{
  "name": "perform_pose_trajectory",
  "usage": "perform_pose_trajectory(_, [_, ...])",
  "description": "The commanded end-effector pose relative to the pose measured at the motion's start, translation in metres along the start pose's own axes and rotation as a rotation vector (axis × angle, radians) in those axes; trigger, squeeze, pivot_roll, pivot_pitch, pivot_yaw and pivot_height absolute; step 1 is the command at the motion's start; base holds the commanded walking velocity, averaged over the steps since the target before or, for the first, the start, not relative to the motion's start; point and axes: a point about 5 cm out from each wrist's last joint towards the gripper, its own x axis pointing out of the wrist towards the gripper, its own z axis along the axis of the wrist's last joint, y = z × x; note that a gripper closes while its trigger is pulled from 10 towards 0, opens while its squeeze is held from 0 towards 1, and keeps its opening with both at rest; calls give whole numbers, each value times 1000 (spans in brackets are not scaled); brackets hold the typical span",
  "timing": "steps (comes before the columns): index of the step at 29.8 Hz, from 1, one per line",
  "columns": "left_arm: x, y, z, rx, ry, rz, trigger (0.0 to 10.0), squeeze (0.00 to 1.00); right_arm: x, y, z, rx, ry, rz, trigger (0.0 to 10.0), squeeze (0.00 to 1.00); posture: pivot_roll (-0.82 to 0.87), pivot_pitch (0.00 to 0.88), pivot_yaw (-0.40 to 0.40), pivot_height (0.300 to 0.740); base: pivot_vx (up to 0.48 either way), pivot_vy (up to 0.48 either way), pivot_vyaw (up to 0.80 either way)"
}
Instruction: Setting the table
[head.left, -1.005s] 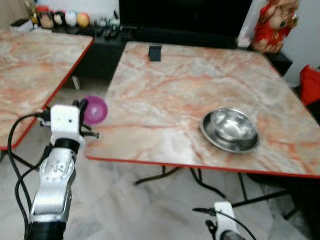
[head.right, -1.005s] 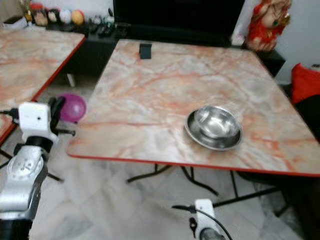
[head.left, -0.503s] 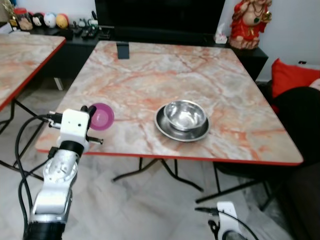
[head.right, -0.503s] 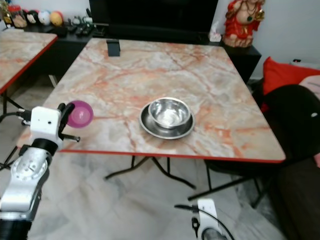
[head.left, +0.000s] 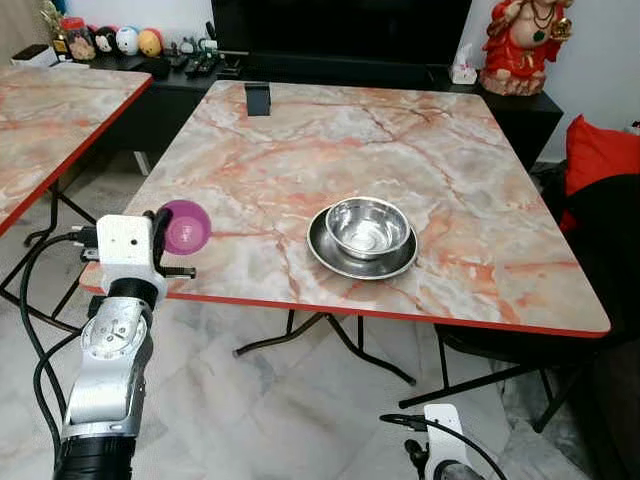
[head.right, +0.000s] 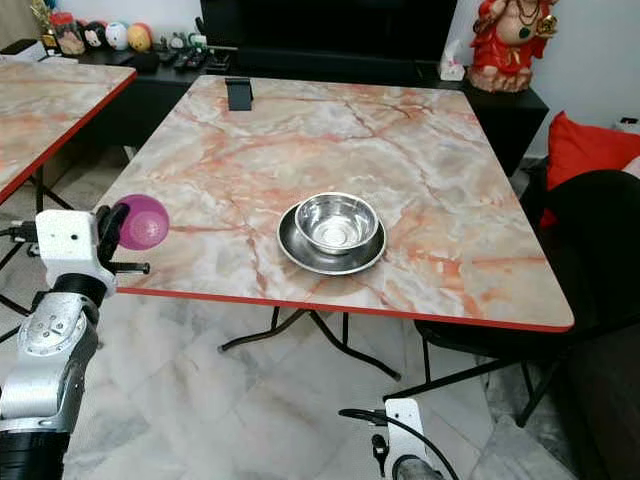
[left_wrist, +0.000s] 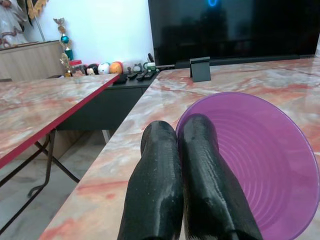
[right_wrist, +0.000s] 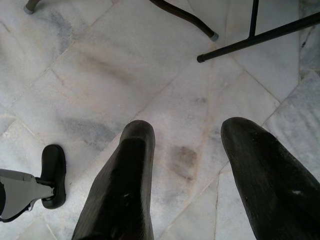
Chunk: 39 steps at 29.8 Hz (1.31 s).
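We see the left hand (left_wrist: 180, 185) raised at mid-left of the frame, by the surface's (head.left: 440, 160) near left corner, fingers pressed together on the rim of a purple bowl (head.left: 185, 226). The bowl is tipped on its side, mouth facing the camera. A steel bowl (head.left: 367, 226) sits in a steel plate (head.left: 340, 262) at centre. Our right hand (right_wrist: 187, 170) hangs low over the floor (right_wrist: 100, 75), fingers spread apart.

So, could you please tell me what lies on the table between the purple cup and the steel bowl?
Nothing: in the left eye view, bare marbled tabletop runs from the purple cup, held in the left pincer, to the steel bowl on its plate.
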Motion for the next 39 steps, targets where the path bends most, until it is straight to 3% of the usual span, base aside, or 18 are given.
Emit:
perform_pose_trajectory(1, [2,-1,6,-15,-19,-5,10000,0,0,-4,1,7,-10,-6,10000,0,65,0,-73,740,0,0,0])
perform_pose_trajectory(10, [5,-9,8,-33,-34,-45,10000,0,0,-4,1,5,-11,-5,10000,0,58,0,-77,740,0,0,0])
perform_pose_trajectory(39, [10,-15,12,-31,-54,-60,10000,0,0,-4,2,5,-13,-7,10000,0,60,0,-85,740,312,0,0])
